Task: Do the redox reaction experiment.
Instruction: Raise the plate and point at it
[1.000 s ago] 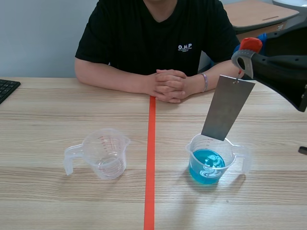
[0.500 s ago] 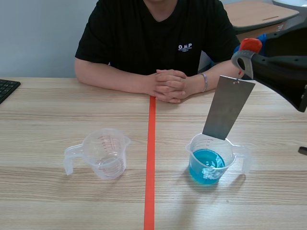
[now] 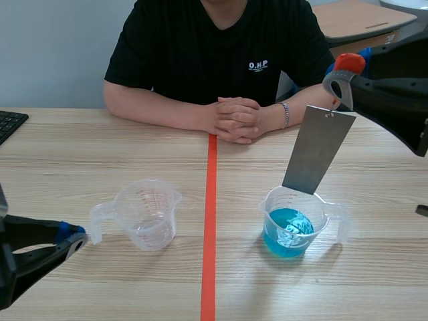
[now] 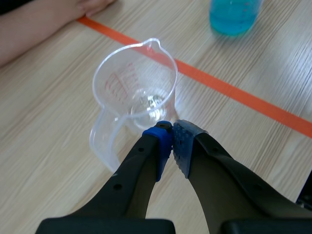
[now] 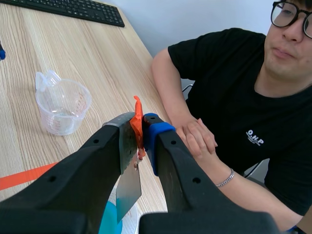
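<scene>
A grey metal plate (image 3: 317,151) hangs tilted from an orange tag (image 5: 138,126), and my right gripper (image 3: 342,75) (image 5: 139,123) is shut on that tag. The plate's lower edge is level with the far rim of a clear cup of blue liquid (image 3: 293,223), above the liquid. Left of the tape line stands a clear cup (image 3: 146,213) (image 4: 135,90) with only a trace of clear liquid. My left gripper (image 3: 75,239) (image 4: 171,142) is shut on nothing, just short of that cup, beside its handle (image 4: 101,142).
A person in a black shirt sits across the table, clasped hands (image 3: 235,119) resting at the tape line's far end. A black keyboard (image 3: 9,123) (image 5: 68,9) lies at the table's far left edge.
My left arm has come into the scene view from the lower left, up to the clear cup's handle. The right arm and plate have kept still; the blue liquid still swirls.
</scene>
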Tool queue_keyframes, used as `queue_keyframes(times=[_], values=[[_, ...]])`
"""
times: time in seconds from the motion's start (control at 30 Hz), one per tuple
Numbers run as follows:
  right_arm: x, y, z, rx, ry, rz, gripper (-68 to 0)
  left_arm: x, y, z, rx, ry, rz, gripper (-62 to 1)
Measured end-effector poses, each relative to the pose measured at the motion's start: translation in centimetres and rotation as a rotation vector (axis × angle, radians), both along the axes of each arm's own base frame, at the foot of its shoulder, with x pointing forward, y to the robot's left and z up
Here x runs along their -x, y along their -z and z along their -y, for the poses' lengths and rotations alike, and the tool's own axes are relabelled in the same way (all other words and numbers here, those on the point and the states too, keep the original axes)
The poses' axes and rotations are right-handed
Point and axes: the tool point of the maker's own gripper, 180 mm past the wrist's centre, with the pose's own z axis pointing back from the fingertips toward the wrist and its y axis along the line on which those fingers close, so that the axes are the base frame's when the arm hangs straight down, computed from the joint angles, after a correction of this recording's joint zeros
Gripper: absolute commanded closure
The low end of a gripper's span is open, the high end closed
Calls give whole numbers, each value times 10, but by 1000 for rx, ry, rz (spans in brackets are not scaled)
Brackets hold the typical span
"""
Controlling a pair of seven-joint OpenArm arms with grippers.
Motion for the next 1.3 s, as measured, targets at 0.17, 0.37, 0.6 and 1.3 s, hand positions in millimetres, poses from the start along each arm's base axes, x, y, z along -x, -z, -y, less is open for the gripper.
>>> queue_keyframes(times=[0.17, 0.37, 0.6, 1.3], values=[[0, 0, 0, 0, 0, 0, -15, -10, -2, 29, 12, 75, 16, -49], [0, 0, 0, 0, 0, 0, -15, -26, -9, 65, 28, 121, 49, -49], [0, 0, 0, 0, 0, 0, -15, -47, -21, 101, 43, 141, 123, -49], [0, 0, 0, 0, 0, 0, -15, -73, 15, 155, 48, 188, 73, -49]])
